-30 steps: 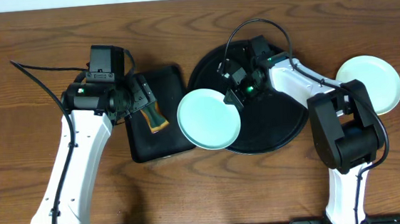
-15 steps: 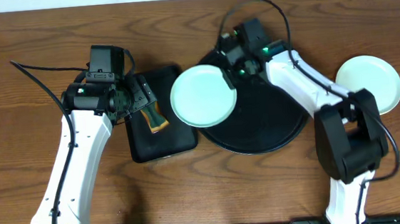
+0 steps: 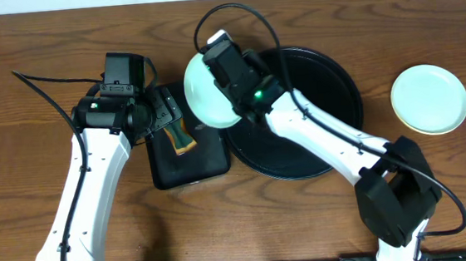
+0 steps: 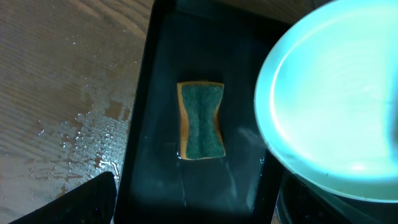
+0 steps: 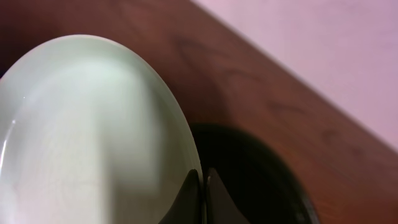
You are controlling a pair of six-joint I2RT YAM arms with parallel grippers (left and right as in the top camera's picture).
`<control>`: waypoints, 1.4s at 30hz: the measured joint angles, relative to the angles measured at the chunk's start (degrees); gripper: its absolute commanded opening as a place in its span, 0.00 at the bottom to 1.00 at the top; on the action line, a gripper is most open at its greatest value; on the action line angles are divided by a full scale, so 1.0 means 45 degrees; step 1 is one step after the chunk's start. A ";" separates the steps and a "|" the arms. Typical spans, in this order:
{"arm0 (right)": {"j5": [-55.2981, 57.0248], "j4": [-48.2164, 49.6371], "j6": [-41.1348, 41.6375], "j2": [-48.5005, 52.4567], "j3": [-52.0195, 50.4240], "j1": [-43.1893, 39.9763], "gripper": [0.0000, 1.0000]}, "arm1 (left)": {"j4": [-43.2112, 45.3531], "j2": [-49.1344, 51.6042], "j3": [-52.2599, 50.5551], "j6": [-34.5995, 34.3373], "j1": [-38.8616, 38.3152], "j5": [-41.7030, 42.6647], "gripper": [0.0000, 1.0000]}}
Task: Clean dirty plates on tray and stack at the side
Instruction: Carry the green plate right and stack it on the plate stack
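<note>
Overhead straight down; wrist views close, all sharing plate [image 4: 336,106]

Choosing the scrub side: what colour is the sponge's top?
Sponge top: dark green, best seen in left wrist view.

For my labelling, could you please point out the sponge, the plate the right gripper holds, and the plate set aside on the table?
sponge [image 4: 200,121]: left wrist view, green top face.
held plate [image 3: 203,95]: overhead view, bare left half.
side plate [image 3: 429,98]: overhead view, centre.
</note>
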 measured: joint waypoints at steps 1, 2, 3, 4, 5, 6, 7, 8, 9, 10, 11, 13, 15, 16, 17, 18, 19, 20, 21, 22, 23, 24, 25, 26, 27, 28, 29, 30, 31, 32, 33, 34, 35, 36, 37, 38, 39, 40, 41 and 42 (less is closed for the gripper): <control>0.0364 0.0160 -0.0102 0.0000 0.0000 0.0121 0.01 | 0.0000 -0.0005 0.0000 0.0000 0.0000 0.0000 0.87; 0.0763 0.0340 -0.0253 -0.0005 0.0000 0.0248 0.01 | 0.0000 0.0000 0.0000 0.0000 0.0000 0.0000 0.87; 0.1175 0.0510 -0.0403 -0.0005 0.0000 0.0384 0.01 | 0.0000 -0.0005 0.0000 0.0000 0.0000 0.0000 0.87; 0.1705 0.0733 -0.0602 -0.0005 0.0000 0.0554 0.01 | 0.0000 0.0000 0.0000 0.0000 0.0000 0.0000 0.87; 0.2045 0.0889 -0.0733 -0.0005 0.0000 0.0675 0.01 | 0.0000 0.0000 0.0000 0.0000 0.0000 0.0000 0.87; 0.2448 0.1098 -0.0937 -0.0005 0.0000 0.0826 0.01 | 0.0000 0.0000 0.0000 0.0000 0.0000 0.0000 0.87; 0.2739 0.1253 -0.1078 -0.0005 0.0000 0.0942 0.01 | 0.0000 0.0000 0.0000 0.0000 0.0000 0.0000 0.87; 0.3041 0.1413 -0.1273 -0.0005 0.0000 0.1103 0.01 | 0.0005 0.0000 0.0000 0.0000 0.0000 0.0000 0.87; 0.3293 0.1559 -0.1472 -0.0005 0.0000 0.1200 0.01 | 0.0000 0.0000 0.0000 0.0000 0.0000 0.0000 0.87; 0.3517 0.1681 -0.1642 -0.0005 0.0000 0.1331 0.01 | 0.0000 0.0000 0.0000 0.0000 0.0000 0.0000 0.87; 0.3696 0.1792 -0.1763 -0.0005 0.0000 0.1418 0.01 | 0.0000 -0.0005 0.0000 0.0000 0.0000 0.0000 0.87; 0.4109 0.2069 -0.2055 -0.0005 0.0000 0.1617 0.01 | 0.0000 0.0000 0.0000 0.0000 0.0000 0.0000 0.87; 0.4464 0.2385 -0.2351 -0.0005 0.0000 0.1724 0.01 | 0.0000 0.0000 0.0000 0.0000 0.0000 0.0000 0.87; 0.4605 0.2487 -0.2458 -0.0010 0.0000 0.1768 0.01 | 0.0000 0.0000 0.0000 0.0000 0.0000 0.0000 0.87; 0.4755 0.2540 -0.2560 -0.0010 0.0000 0.1802 0.01 | 0.0000 0.0000 0.0000 0.0000 0.0000 0.0000 0.87; 0.4877 0.2560 -0.2671 -0.0015 0.0000 0.1802 0.01 | 0.0000 0.0000 0.0000 0.0000 0.0000 0.0000 0.87; 0.4954 0.2574 -0.2720 -0.0015 0.0000 0.1802 0.01 | 0.0000 -0.0005 0.0000 0.0000 0.0000 0.0000 0.87; 0.5042 0.2584 -0.2773 -0.0015 0.0000 0.1802 0.01 | 0.0000 -0.0005 0.0000 0.0000 0.0000 0.0000 0.87; 0.5095 0.2584 -0.2827 -0.0015 0.0000 0.1802 0.01 | 0.0000 0.0000 0.0000 0.0000 0.0000 0.0000 0.87; 0.5139 0.2584 -0.2856 -0.0015 0.0000 0.1802 0.01 | 0.0000 0.0000 0.0000 0.0000 0.0000 0.0000 0.87; 0.5178 0.2579 -0.2895 -0.0015 0.0000 0.1802 0.01 | 0.0000 0.0000 0.0000 0.0000 0.0000 0.0000 0.87; 0.5212 0.2531 -0.2895 -0.0015 0.0000 0.1797 0.01 | 0.0000 0.0000 0.0000 0.0000 0.0000 0.0000 0.87; 0.5246 0.2414 -0.2880 -0.0015 0.0000 0.1797 0.01 | 0.0005 0.0000 0.0000 0.0000 0.0000 0.0000 0.87; 0.5285 0.2113 -0.2773 -0.0019 0.0005 0.1773 0.01 | 0.0005 0.0000 0.0000 0.0000 0.0000 0.0000 0.87; 0.5289 0.1846 -0.2652 -0.0024 0.0005 0.1758 0.01 | 0.0005 -0.0005 0.0000 0.0000 0.0000 -0.0005 0.87; 0.5226 0.1151 -0.2259 -0.0039 0.0024 0.1676 0.01 | 0.0000 -0.0005 0.0000 0.0000 0.0000 0.0000 0.87; 0.5183 0.0738 -0.1987 -0.0049 0.0019 0.1588 0.01 | 0.0005 -0.0005 0.0000 0.0000 0.0000 0.0000 0.87; 0.4935 0.0126 -0.1559 -0.0073 0.0044 0.1438 0.01 | -0.0005 0.0000 0.0000 0.0000 0.0000 0.0000 0.87; 0.4648 -0.0709 -0.0933 -0.0112 0.0053 0.1166 0.01 | 0.0005 0.0000 0.0000 0.0000 0.0000 0.0000 0.87; 0.3968 -0.1545 -0.0243 -0.0180 0.0102 0.0767 0.01 | -0.0010 0.0000 0.0000 0.0000 0.0000 0.0000 0.87; 0.3405 -0.2127 0.0364 -0.0262 0.0117 0.0384 0.01 | 0.0000 0.0000 0.0000 0.0000 0.0000 0.0000 0.87; 0.2550 -0.2730 0.1039 -0.0374 0.0131 -0.0136 0.01 | 0.0000 0.0000 0.0000 0.0000 0.0000 0.0000 0.87; 0.1598 -0.3230 0.1666 -0.0529 0.0141 -0.0748 0.01 | 0.0005 0.0000 0.0000 0.0000 0.0000 0.0000 0.87; 0.0554 -0.3609 0.2229 -0.0699 0.0141 -0.1443 0.01 | 0.0000 -0.0005 0.0000 0.0000 0.0000 0.0005 0.87; -0.0641 -0.3832 0.2735 -0.0903 0.0141 -0.2234 0.01 | 0.0010 -0.0005 0.0000 0.0005 0.0000 0.0000 0.87; -0.1865 -0.3954 0.3152 -0.1137 0.0141 -0.3075 0.01 | 0.0000 0.0000 0.0000 0.0000 0.0000 0.0000 0.87; -0.3079 -0.3983 0.3507 -0.1389 0.0141 -0.3929 0.01 | 0.0005 -0.0005 0.0000 0.0005 0.0000 0.0000 0.87; -0.4284 -0.3993 0.3808 -0.1651 0.0151 -0.4818 0.01 | 0.0000 -0.0005 0.0000 0.0000 0.0000 0.0000 0.87; -0.5343 -0.4027 0.4075 -0.1909 0.0160 -0.5654 0.01 | 0.0000 0.0000 0.0000 0.0000 0.0000 -0.0005 0.87; -0.6523 -0.4153 0.4352 -0.2191 0.0199 -0.6693 0.01 | 0.0005 -0.0005 0.0000 0.0000 0.0000 0.0000 0.87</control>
